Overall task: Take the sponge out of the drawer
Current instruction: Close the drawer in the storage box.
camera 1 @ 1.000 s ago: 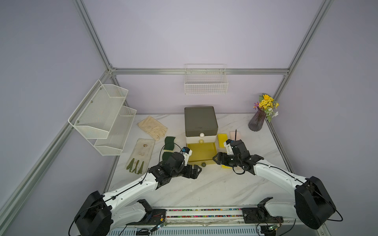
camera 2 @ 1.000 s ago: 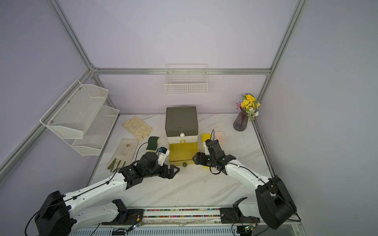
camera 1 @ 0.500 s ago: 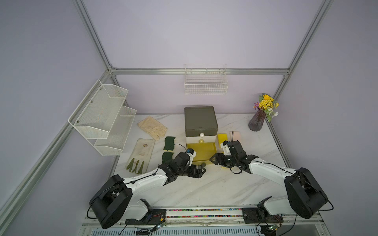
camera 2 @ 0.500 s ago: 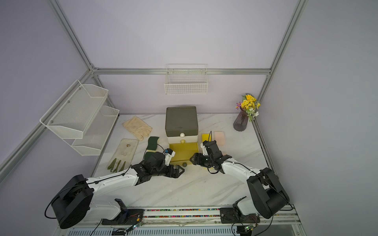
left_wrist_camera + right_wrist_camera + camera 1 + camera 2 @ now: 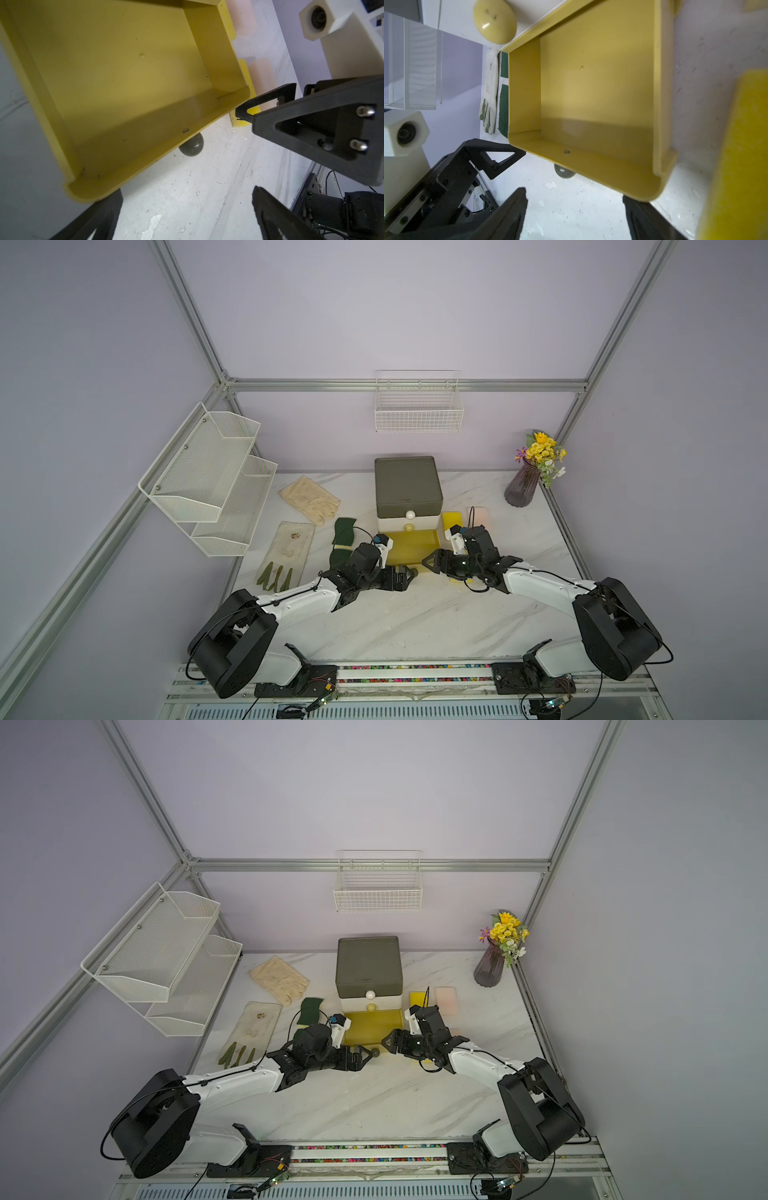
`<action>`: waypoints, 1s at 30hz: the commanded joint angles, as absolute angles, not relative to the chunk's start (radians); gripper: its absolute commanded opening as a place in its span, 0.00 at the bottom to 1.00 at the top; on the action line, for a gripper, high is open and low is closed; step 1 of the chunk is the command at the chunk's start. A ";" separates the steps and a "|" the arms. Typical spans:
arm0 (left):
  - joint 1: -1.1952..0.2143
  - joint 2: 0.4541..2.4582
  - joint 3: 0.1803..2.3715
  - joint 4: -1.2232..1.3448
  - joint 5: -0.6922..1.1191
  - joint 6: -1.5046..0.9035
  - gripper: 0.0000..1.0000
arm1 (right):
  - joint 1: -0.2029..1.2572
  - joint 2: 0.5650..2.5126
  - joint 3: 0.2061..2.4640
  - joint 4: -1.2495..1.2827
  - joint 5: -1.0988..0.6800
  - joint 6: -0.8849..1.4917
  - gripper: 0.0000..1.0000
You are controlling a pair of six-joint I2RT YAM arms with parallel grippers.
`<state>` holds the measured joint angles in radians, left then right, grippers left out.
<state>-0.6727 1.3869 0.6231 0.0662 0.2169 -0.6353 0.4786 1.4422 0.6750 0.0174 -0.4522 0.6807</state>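
Sponge (image 5: 737, 158) lies on the table (image 5: 415, 622) just beside the front corner of the emptied drawer (image 5: 591, 83). Within the last second both tools have sunk low by it: left tool (image 5: 187, 190) gaping wide, right tool (image 5: 574, 193) parted, neither holding anything. We judge the task not yet done.

Drawer (image 5: 411, 546) and sponge (image 5: 737, 149) are yellow, table (image 5: 415, 622) grey-veined white.

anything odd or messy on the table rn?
Minor only. White flecks litter the table by the drawer front, like crumbs or chipped surface. The flat glove is stained. The drawer sits open and empty, a yellow sponge beside it.
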 commanded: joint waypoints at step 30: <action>-0.577 1.549 0.764 0.167 0.211 -0.499 0.97 | 0.487 1.630 0.774 0.293 -0.386 0.618 0.76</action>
